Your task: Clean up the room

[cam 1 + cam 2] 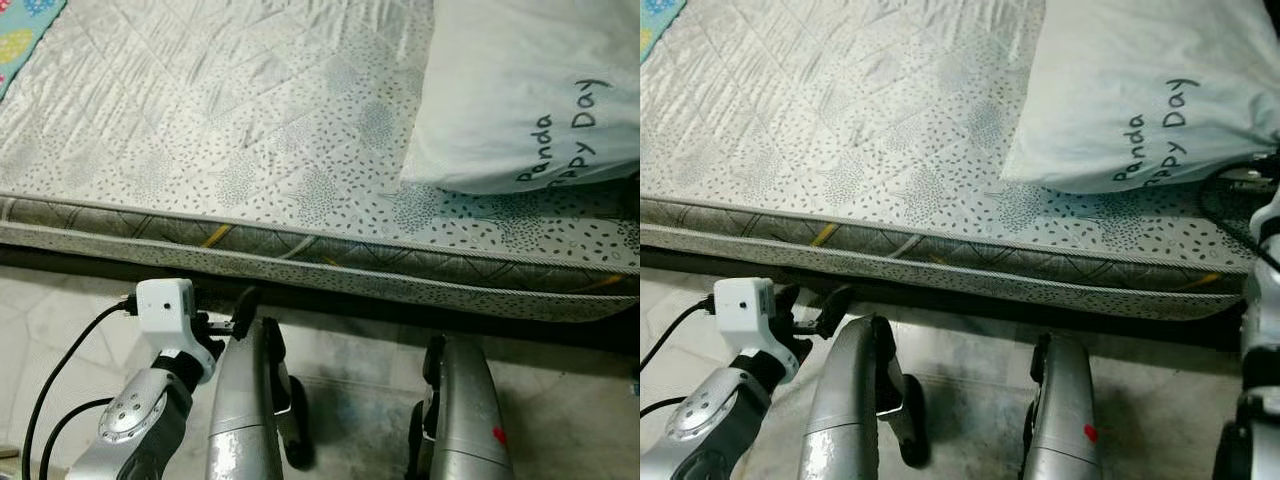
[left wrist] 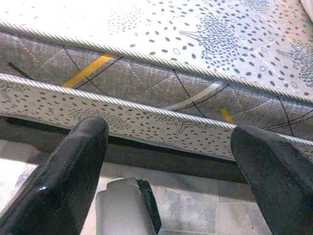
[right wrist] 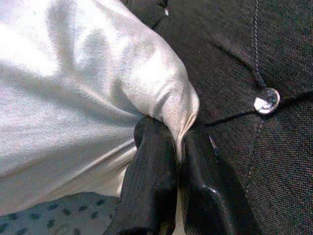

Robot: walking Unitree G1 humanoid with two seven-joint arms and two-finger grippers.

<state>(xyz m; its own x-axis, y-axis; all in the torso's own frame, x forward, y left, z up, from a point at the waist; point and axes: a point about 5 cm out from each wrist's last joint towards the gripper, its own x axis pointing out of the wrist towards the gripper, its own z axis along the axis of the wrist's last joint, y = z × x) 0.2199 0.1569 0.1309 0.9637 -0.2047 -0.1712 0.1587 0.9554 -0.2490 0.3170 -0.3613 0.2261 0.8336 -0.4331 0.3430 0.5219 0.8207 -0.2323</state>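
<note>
A white pillow (image 1: 520,90) printed "Panda Happy Day" lies on the right side of the patterned mattress (image 1: 230,130). My right gripper (image 3: 177,161) is shut on a pinched corner of the pillow (image 3: 88,93), beside a dark tufted fabric surface with a button (image 3: 266,100). The right arm (image 1: 1265,300) reaches up at the far right, near that pillow corner. My left gripper (image 2: 171,161) is open, low in front of the mattress side (image 2: 146,98), with nothing between its fingers (image 2: 73,166). That gripper (image 1: 222,322) sits just below the bed's edge.
The bed spans the whole width ahead, its quilted edge (image 1: 400,265) close to me. A colourful blanket (image 1: 25,30) shows at the far left corner. My two silver legs (image 1: 245,400) stand on a pale tiled floor (image 1: 60,330). Black cables (image 1: 60,370) loop from the left wrist.
</note>
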